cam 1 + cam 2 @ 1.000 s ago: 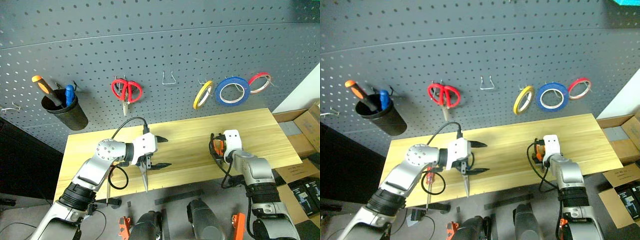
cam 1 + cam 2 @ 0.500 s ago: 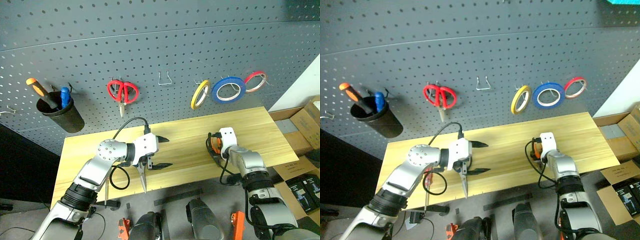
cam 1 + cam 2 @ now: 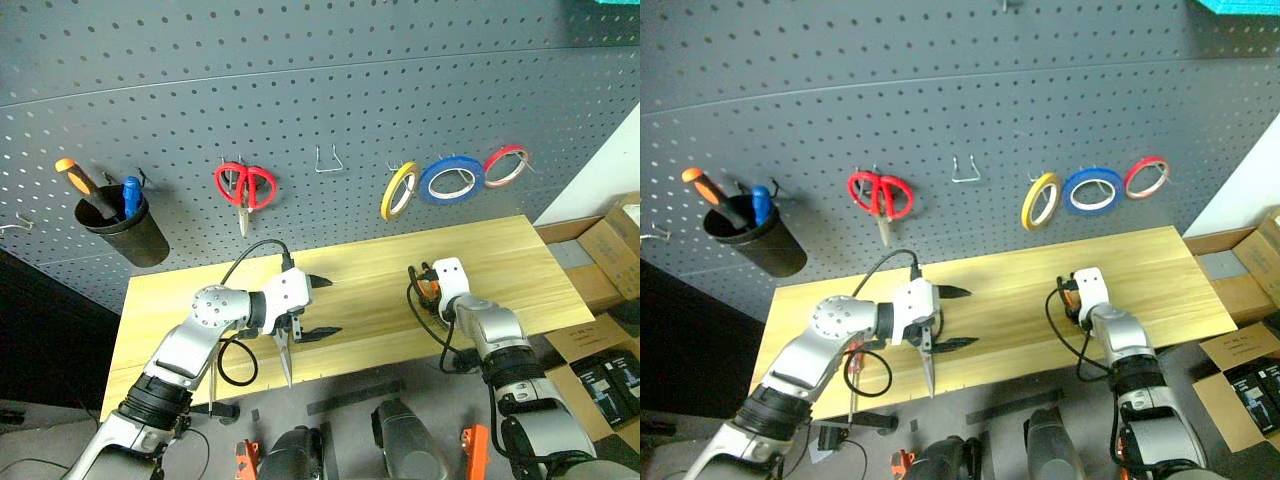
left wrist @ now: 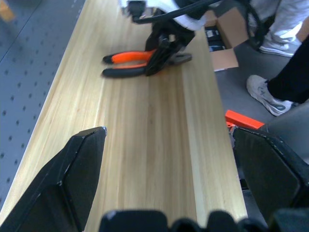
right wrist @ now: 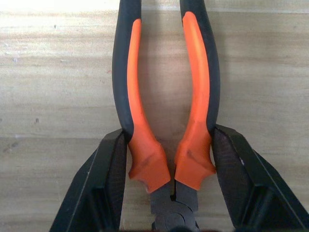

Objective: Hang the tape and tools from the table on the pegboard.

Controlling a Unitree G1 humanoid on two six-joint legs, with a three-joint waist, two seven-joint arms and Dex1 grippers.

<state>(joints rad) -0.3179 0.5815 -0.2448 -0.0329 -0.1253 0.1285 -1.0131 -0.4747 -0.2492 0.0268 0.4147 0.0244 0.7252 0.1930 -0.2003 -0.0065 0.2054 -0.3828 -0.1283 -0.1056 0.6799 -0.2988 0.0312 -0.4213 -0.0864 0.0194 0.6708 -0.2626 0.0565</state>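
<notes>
Left eye view first, for a quick progress tally. Counting the thin blue ring of narrow tape (image 3: 447, 180) as done: already hanging on the large dark grey perforated pegboard (image 3: 300, 80), upper right of the frame, between a yellow tape ring (image 3: 398, 190) and a red tape ring (image 3: 505, 165). Also hanging further left, but not part of the job: red-handled scissors (image 3: 245, 185) and a black cup (image 3: 125, 232) with an orange-handled screwdriver (image 3: 78, 170) poking out. Worth noting one bare metal hook (image 3: 325, 158) near the middle of the board, free for something.

Tools next, and none hung yet, by the look of it. Small pliers with orange-and-black handles (image 5: 166, 96) lying flat on the light yellowish wooden surface (image 3: 500, 250), right of centre. Right pincer (image 5: 169, 140) closed in around them, with a black finger (image 5: 111, 164) touching each handle just behind the joint. Looks like a grip, though not lifted off the wood.

Lower left of the frame: left pincer (image 3: 325, 305) spread wide with nothing between its fingers, hovering over the surface. Right below it, steel scissor blades (image 3: 283, 355) sticking out past the front edge, handles hidden under the wrist. Red-handled screwdriver (image 3: 852, 360) just left of that, also at the front edge, partly behind the arm.

So roughly a quarter done: tape up, three tools to go, pliers probably first.
</notes>
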